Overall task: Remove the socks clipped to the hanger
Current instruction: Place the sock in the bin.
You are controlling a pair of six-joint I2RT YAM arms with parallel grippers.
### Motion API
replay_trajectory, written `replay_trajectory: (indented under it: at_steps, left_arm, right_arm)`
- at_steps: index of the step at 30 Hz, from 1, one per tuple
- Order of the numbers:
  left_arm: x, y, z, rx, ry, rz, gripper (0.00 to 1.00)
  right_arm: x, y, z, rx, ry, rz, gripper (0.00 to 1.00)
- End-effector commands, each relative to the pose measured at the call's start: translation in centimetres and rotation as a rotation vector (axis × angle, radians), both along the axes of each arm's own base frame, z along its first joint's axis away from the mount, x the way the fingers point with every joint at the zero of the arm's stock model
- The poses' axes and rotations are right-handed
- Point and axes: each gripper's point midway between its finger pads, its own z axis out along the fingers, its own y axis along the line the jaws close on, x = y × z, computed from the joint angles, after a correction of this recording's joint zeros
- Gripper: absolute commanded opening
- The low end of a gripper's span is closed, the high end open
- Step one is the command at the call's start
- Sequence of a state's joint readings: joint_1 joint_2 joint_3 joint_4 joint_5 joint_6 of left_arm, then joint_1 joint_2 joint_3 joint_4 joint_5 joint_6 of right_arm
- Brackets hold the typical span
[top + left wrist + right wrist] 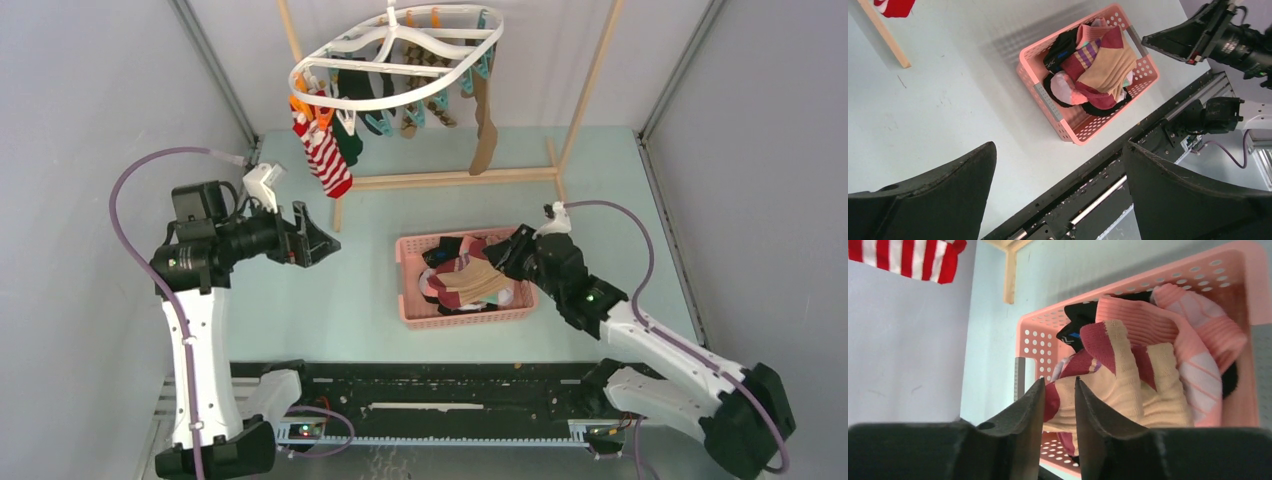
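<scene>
The white oval hanger (385, 102) hangs at the back from a wooden rack. Socks are still clipped to it: a red-and-white striped sock (328, 160), a dark green one (348, 140), an argyle one (410, 120) and a long tan-brown one (486, 125). My left gripper (325, 238) (1060, 145) is wide open and holds nothing, raised left of the basket. My right gripper (505, 250) (1059, 380) hovers over the basket's right end. Its jaws stand a little apart, and a tan and red sock (1128, 385) (1110, 65) lies loose just beyond them.
A pink perforated basket (465, 320) (1048, 100) (1020, 335) in the table's middle holds several loose socks. The light wooden rack frame (450, 178) (885, 32) (1009, 280) stands behind it. Grey walls close in both sides. A black rail runs along the near edge.
</scene>
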State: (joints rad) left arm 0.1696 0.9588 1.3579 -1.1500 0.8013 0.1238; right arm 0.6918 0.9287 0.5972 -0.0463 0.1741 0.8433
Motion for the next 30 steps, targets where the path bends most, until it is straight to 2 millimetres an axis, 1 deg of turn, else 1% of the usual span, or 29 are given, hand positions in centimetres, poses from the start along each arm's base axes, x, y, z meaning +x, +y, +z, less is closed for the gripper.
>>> replay_trajectory:
  at_steps: [1, 4, 5, 6, 7, 9, 11, 12, 14, 15, 16, 18, 20, 22, 24, 25, 26, 27, 28, 30]
  left_arm:
    - [0.2, 0.4, 0.7, -0.007, -0.028, 0.010, 1.00]
    - [0.3, 1.2, 0.5, 0.005, -0.021, 0.038, 1.00]
    - [0.3, 1.4, 0.5, 0.005, -0.018, 0.043, 1.00]
    - [0.3, 1.5, 0.5, 0.004, -0.013, 0.048, 1.00]
    - [0.3, 1.7, 0.5, 0.004, -0.013, 0.052, 1.00]
    - [0.4, 1.9, 0.4, -0.003, -0.005, 0.057, 1.00]
    - [0.5, 2.1, 0.2, -0.010, 0.004, 0.062, 1.00]
    - [0.6, 2.1, 0.2, -0.013, 0.007, 0.061, 1.00]
    - [0.7, 2.1, 0.1, -0.018, 0.012, 0.061, 1.00]
    - [0.7, 2.1, 0.1, -0.019, 0.011, 0.061, 1.00]
    - [0.7, 2.1, 0.1, -0.020, 0.012, 0.061, 1.00]
    - [0.7, 2.2, 0.2, -0.017, 0.009, 0.062, 1.00]
    - [0.7, 2.2, 0.1, -0.015, 0.011, 0.064, 1.00]
    - [0.7, 2.3, 0.1, -0.015, 0.013, 0.066, 1.00]
    - [0.8, 2.3, 0.1, -0.015, 0.014, 0.068, 1.00]
    - [0.8, 2.3, 0.1, -0.015, 0.015, 0.069, 1.00]
    - [0.9, 2.4, 0.2, -0.015, 0.012, 0.071, 1.00]
    - [0.9, 2.4, 0.3, -0.015, 0.010, 0.072, 1.00]
    - [1.0, 2.4, 0.4, -0.016, 0.010, 0.073, 1.00]
    - [1.0, 2.3, 0.5, -0.018, 0.008, 0.073, 1.00]
  right_arm:
    - [0.8, 3.7, 0.4, 0.134, 0.049, 0.174, 0.33]
    - [2.1, 4.2, -2.2, 0.100, 0.109, 0.155, 0.24]
    - [2.5, 3.9, -3.7, 0.066, 0.139, 0.122, 0.21]
    - [2.8, 3.3, -5.3, 0.024, 0.172, 0.079, 0.16]
    - [3.3, 2.1, -6.9, -0.033, 0.196, 0.002, 0.13]
    - [3.5, 0.6, -9.4, -0.103, 0.223, -0.090, 0.12]
    - [3.6, -0.4, -11.0, -0.150, 0.235, -0.143, 0.12]
    - [3.7, -0.8, -11.3, -0.173, 0.228, -0.165, 0.12]
    - [3.7, -0.8, -10.9, -0.194, 0.197, -0.181, 0.13]
    - [3.7, -0.6, -10.3, -0.193, 0.174, -0.178, 0.14]
    - [3.7, -0.4, -9.6, -0.190, 0.150, -0.169, 0.16]
    - [3.4, 0.5, -7.0, -0.176, 0.079, -0.140, 0.20]
    - [2.5, 2.1, -4.2, -0.181, 0.001, -0.081, 0.24]
    - [1.6, 3.8, -1.9, -0.158, -0.046, -0.016, 0.26]
    - [0.1, 6.3, -0.4, -0.101, -0.070, 0.099, 0.26]
    - [-0.5, 7.2, -0.1, -0.074, -0.066, 0.143, 0.26]
    - [-1.3, 8.4, -0.1, -0.041, -0.055, 0.218, 0.26]
    - [-1.8, 9.3, -0.4, -0.018, -0.039, 0.269, 0.25]
    - [-2.3, 10.2, -0.9, 0.003, -0.018, 0.315, 0.25]
    - [-3.2, 11.7, -2.4, 0.031, 0.033, 0.397, 0.23]
